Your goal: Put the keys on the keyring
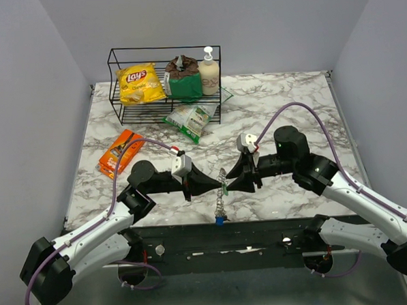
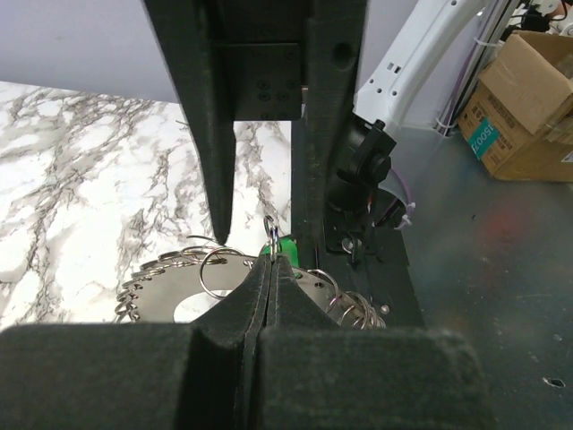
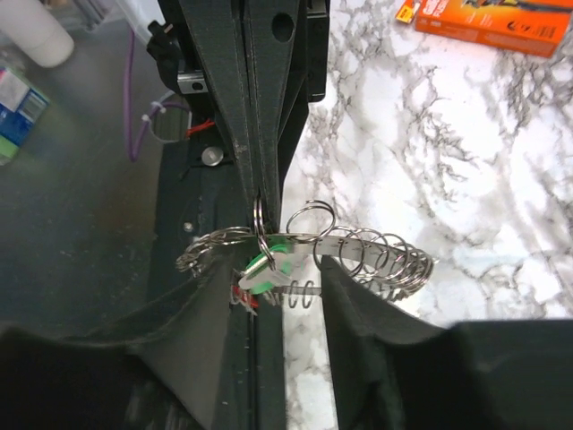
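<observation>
Pinching the keyring with my left fingers (image 2: pixel 224 331) fully closed; my right fingers (image 3: pixel 367 313) are gaping around the green key. Advising slow, aligned threading.

Shiny metallic keyring (image 3: pixel 394 269); glossy marbled table (image 1: pixel 289 100)

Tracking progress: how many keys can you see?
3: green key and red key together at the keyring, blue key at its trailing end. Others may be hidden.

Desk (image 1: pixel 289 100), back to front
Rack (image 1: pixel 154 48) at back, chip bag (image 1: pixel 140 84) in it; pouch (image 1: pixel 190 119) before it, flat packet (image 1: pixel 120 152) left; keyring (image 1: pixel 222 201) and keys (image 3: pixel 267 262) between left hand (image 1: pixel 217 186) and right hand (image 1: pixel 230 184), front centre.
</observation>
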You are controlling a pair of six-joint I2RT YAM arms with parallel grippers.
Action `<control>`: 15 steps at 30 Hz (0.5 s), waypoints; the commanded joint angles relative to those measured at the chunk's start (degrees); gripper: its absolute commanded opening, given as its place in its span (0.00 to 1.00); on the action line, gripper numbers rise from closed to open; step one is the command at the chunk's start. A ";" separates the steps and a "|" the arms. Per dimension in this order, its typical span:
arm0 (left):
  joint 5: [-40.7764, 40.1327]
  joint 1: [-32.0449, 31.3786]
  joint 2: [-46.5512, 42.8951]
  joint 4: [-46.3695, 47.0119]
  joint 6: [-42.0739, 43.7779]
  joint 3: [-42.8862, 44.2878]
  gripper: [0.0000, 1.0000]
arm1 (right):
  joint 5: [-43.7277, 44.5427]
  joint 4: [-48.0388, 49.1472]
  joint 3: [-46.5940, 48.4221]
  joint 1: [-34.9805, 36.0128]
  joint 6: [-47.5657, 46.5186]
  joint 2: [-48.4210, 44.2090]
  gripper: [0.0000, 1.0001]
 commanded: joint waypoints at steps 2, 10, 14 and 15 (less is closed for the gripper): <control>1.53 -0.11 -0.42 0.47 0.50 2.04 0.00 | -0.80 -0.45 1.66 -0.40 0.10 -0.64 0.46; 1.53 -0.11 -0.34 0.38 0.67 2.39 0.00 | -1.59 -0.45 1.84 -0.40 0.28 -0.37 0.39; 1.44 -0.11 -0.16 0.30 0.67 2.48 0.00 | -1.77 -0.45 1.75 -0.40 0.37 -0.29 0.28; 1.36 -0.11 -0.25 0.38 0.67 2.48 0.00 | -1.50 -0.45 1.75 -0.40 0.37 -0.11 0.23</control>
